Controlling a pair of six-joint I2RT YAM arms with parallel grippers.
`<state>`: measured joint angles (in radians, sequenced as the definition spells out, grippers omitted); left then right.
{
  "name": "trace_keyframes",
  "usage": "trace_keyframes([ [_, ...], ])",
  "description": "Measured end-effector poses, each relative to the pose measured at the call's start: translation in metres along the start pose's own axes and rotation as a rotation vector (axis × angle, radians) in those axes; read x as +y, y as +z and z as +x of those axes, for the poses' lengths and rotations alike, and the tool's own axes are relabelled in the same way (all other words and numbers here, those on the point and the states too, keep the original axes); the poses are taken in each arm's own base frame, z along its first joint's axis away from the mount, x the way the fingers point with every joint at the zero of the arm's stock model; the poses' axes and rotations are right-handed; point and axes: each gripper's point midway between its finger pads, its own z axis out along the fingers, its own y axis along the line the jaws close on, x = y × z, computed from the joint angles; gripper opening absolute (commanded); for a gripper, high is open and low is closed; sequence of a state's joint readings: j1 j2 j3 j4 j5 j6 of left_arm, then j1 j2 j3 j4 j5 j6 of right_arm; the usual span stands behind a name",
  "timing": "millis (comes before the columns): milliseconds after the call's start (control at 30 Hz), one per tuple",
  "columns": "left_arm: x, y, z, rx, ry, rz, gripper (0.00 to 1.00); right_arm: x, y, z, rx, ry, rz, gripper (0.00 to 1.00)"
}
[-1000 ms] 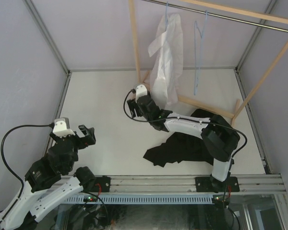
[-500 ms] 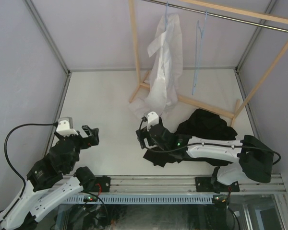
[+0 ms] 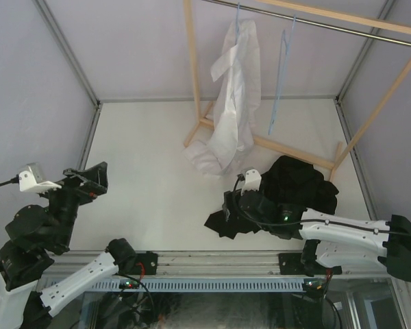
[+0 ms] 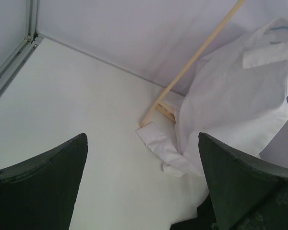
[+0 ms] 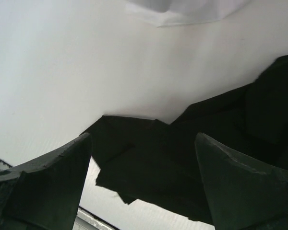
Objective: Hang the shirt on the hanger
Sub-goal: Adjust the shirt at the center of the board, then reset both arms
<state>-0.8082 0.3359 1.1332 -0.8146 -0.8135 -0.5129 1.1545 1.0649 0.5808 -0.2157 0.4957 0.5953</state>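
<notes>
Now, shirt (image 3: 236,89): it is seen hanging in a bunched, narrow column from a blue hanger (image 3: 238,15) hooked on the metal rail (image 3: 329,25) of the wooden rack (image 3: 191,68), at the far side of the table (image 3: 137,151).
Shirt, upper part: one fold is seen sticking out to the left, with the blue wire of the hanger showing at the top in the left wrist view.
Shirt, lower end: it is spread crumpled on the table, just beside the foot of the rack's upright.
Second hanger (image 3: 279,79): a bare blue one is hung on the same rail, to the right of the shirt and apart from it.
Black garment (image 3: 298,184): it is heaped on the table, nearer than the rack's base bar, with a flat flap stretched out to the left.
Right gripper (image 3: 231,205): it is held low over the left flap of the black garment; its jaws are spread wide and nothing is gripped between them.
Right wrist view: the black cloth is seen under the parted fingers, with the shirt's hem at the top edge.
Left gripper (image 3: 89,179): it is raised at the near left, well apart from the shirt, with its jaws fully spread and nothing held.
</notes>
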Motion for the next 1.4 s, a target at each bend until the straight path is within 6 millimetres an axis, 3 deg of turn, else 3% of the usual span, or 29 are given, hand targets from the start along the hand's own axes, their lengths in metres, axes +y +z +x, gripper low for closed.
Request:
trace_keyframes([
  [267,-0.016,0.003,-0.030,-0.069,-0.075,0.012,1.00,-0.059,-0.004,-0.026,-0.057,0.154,0.124,0.88],
  [433,-0.027,0.003,-0.046,-0.118,-0.162,0.048,1.00,-0.084,-0.012,-0.043,-0.111,0.214,0.166,0.87],
  [633,-0.035,0.004,-0.059,-0.163,-0.224,0.074,1.00,-0.093,-0.018,-0.054,-0.145,0.233,0.172,0.87],
  [1000,-0.045,0.010,-0.052,-0.158,-0.252,0.105,1.00,-0.096,-0.039,-0.062,-0.197,0.240,0.150,0.87],
  [1133,-0.045,0.010,-0.051,-0.158,-0.254,0.103,1.00,-0.097,-0.047,-0.067,-0.227,0.237,0.139,1.00],
  [1400,-0.042,0.022,-0.020,-0.073,-0.168,0.047,1.00,-0.099,-0.059,-0.069,-0.269,0.209,0.114,1.00],
])
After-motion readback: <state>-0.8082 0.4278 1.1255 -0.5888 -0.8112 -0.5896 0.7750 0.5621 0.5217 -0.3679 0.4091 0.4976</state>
